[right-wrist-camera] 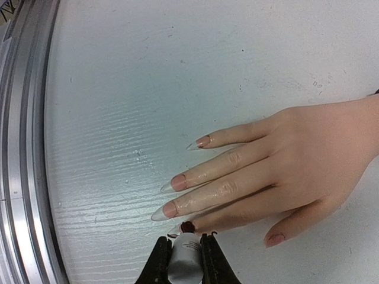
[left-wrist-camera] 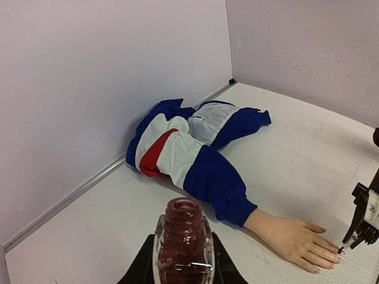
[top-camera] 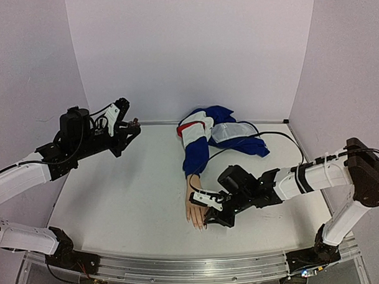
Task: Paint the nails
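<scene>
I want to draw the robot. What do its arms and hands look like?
Both arms are white tubes with chunky black joints. The left arm has thin black cables looping near its wrist; the right arm has black bands around its white forearm. The left hand and right hand are black with white parts, each with two fingers.

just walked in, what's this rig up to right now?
It's painting nails on a mannequin hand that lies palm down on the table, with a blue sleeve on the wrist. The left end effector holds the open polish bottle up at rear left. The right end effector grips the white brush cap, its dark red tip at the finger next to the thumb. The other nails look pinkish, unpainted.
</scene>
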Tool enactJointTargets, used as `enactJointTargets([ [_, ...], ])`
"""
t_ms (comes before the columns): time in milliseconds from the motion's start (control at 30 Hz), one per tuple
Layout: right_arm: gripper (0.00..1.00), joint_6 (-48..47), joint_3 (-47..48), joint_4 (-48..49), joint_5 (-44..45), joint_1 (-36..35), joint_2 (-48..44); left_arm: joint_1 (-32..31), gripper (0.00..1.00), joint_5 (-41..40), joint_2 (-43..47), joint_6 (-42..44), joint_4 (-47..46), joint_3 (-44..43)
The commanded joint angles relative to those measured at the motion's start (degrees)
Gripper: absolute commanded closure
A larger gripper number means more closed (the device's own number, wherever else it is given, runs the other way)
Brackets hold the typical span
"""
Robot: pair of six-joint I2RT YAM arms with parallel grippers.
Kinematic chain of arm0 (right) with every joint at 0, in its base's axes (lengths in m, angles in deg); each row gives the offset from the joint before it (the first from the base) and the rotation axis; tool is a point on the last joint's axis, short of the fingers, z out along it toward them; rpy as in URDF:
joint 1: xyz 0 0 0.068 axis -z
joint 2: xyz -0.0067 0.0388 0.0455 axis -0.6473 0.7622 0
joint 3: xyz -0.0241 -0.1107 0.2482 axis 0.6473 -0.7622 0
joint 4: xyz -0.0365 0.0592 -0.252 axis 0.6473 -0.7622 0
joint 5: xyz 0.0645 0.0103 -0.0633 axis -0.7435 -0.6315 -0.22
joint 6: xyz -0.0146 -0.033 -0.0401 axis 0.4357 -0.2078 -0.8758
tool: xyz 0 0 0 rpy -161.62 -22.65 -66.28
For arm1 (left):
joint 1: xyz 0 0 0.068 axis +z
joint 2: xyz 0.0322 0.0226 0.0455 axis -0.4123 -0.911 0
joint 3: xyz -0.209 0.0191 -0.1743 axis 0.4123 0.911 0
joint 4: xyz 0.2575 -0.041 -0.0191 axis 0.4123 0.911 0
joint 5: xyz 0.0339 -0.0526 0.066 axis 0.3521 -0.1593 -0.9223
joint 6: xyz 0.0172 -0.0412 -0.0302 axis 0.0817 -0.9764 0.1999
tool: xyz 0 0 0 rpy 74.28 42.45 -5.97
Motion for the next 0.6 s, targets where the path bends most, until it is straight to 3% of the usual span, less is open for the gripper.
enactJointTargets([
  [0,1.0,-0.2,1.8,-2.3,0.1,-0.8,0.1,0.3,1.0,1.0,0.2,-0.6,-3.8,-1.5],
  [567,1.0,0.2,2.5,-4.2,-0.5,-1.7,0.5,0.3,1.0,1.2,0.1,-0.7,-3.9,-1.5],
])
